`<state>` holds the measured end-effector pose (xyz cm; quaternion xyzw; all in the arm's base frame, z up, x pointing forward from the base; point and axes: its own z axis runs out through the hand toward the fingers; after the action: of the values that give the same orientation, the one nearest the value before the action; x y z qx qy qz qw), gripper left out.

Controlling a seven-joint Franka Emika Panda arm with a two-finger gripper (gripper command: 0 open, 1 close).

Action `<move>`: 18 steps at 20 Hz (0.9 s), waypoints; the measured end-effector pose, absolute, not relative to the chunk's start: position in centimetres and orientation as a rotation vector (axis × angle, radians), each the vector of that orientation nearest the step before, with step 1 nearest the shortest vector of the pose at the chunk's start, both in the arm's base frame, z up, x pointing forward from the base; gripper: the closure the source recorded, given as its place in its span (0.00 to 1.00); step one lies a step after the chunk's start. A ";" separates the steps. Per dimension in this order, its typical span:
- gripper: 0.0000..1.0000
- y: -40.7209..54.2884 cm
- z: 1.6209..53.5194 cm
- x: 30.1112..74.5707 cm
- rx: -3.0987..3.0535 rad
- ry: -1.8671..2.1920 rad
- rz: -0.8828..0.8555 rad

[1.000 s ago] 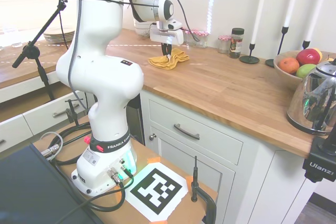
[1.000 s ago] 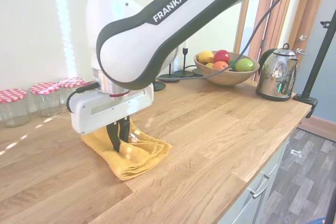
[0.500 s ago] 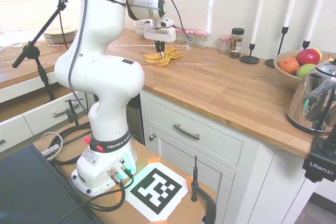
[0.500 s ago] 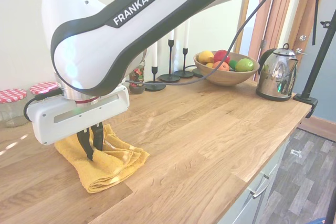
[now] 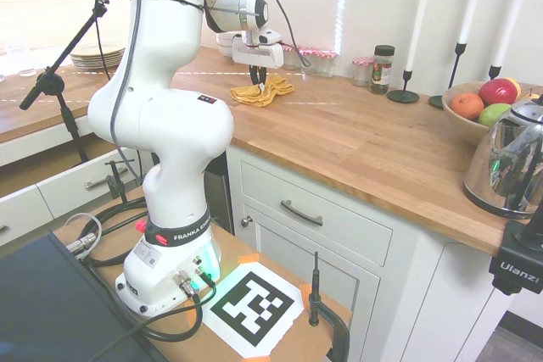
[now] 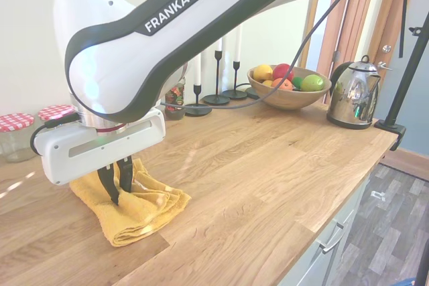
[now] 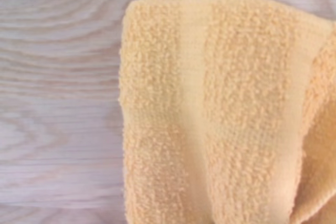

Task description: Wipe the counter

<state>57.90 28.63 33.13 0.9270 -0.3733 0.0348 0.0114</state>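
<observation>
Near the back of the counter point(image 6: 281, 185), by the jars point(image 6: 17, 135), your gripper point(image 6: 115, 185) is clenched on a bunched yellow towel point(image 6: 144, 209) that rests on the wood. Watch the pinch: it catches only a fold, so the cloth could slip free, or bunch further and wipe only a narrow strip.
</observation>
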 end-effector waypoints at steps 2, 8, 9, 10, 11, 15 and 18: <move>0.00 28.4 33.1 57.9 2.889 -1.168 0.108; 0.00 27.9 33.2 58.0 2.882 -1.178 0.107; 0.00 27.9 33.2 58.0 2.882 -1.178 0.107; 0.00 27.9 33.2 58.0 2.882 -1.178 0.107; 0.00 27.9 33.2 57.9 2.882 -1.178 0.107; 0.00 27.9 33.3 57.9 2.882 -1.177 0.109; 0.00 27.8 33.5 57.7 2.882 -1.175 0.110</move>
<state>57.67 27.80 33.45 0.9253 -0.3774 0.0353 0.0138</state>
